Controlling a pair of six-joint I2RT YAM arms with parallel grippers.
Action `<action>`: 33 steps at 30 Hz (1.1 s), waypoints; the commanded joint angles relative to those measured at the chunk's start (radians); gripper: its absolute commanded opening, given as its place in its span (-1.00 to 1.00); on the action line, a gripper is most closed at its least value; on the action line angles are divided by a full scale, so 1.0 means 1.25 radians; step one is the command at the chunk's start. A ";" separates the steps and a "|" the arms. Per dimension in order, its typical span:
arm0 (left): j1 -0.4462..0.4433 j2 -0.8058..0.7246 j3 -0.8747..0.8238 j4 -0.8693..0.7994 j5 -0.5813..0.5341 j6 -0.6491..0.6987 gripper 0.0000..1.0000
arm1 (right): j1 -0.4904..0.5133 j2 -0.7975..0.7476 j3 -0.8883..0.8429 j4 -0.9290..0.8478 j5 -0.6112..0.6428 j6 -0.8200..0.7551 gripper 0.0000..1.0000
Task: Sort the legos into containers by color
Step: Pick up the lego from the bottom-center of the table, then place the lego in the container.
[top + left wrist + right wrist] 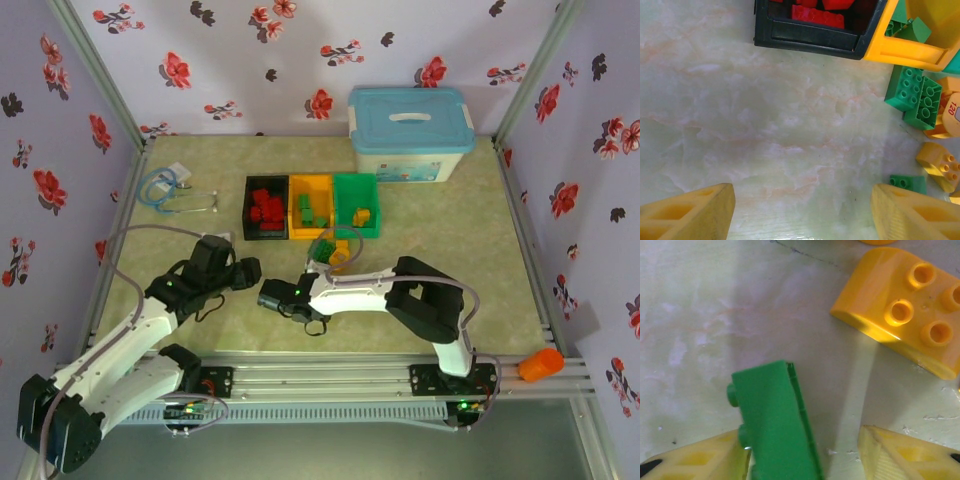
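Observation:
Three containers stand side by side mid-table: a black bin [265, 208] with red legos [817, 15], an orange-yellow bin [310, 208] and a green bin [357, 205]. Loose green legos [915, 95] and yellow legos [939, 165] lie just in front of them. My right gripper [802, 440] hangs over that pile [322, 262], open. A green brick [772, 415] stands tilted between its fingers, leaning on the left finger with a gap to the right one. A yellow brick [902, 310] lies beyond. My left gripper [802, 205] is open over bare table, left of the pile [256, 272].
A large white box with a light-blue lid [410, 135] stands at the back right. A coiled blue cable [165, 185] lies at the back left. An orange object [540, 365] sits on the front rail at the right. Flowered walls close in three sides.

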 commanded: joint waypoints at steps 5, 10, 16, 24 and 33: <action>-0.005 -0.012 -0.002 -0.013 -0.019 -0.008 0.43 | -0.014 0.008 -0.004 0.021 -0.011 -0.013 -0.21; -0.005 -0.013 -0.002 -0.014 -0.019 -0.011 0.42 | -0.015 -0.006 0.035 -0.035 0.026 -0.050 -0.68; -0.005 -0.031 0.004 -0.033 -0.024 -0.008 0.41 | -0.121 -0.065 0.154 -0.075 0.034 -0.285 -0.76; -0.019 -0.090 0.009 -0.086 -0.026 -0.031 0.40 | -0.321 0.052 0.413 -0.132 -0.070 -0.528 -0.81; -0.080 -0.123 0.005 -0.118 -0.049 -0.063 0.40 | -0.384 0.189 0.674 -0.239 -0.099 -0.638 0.03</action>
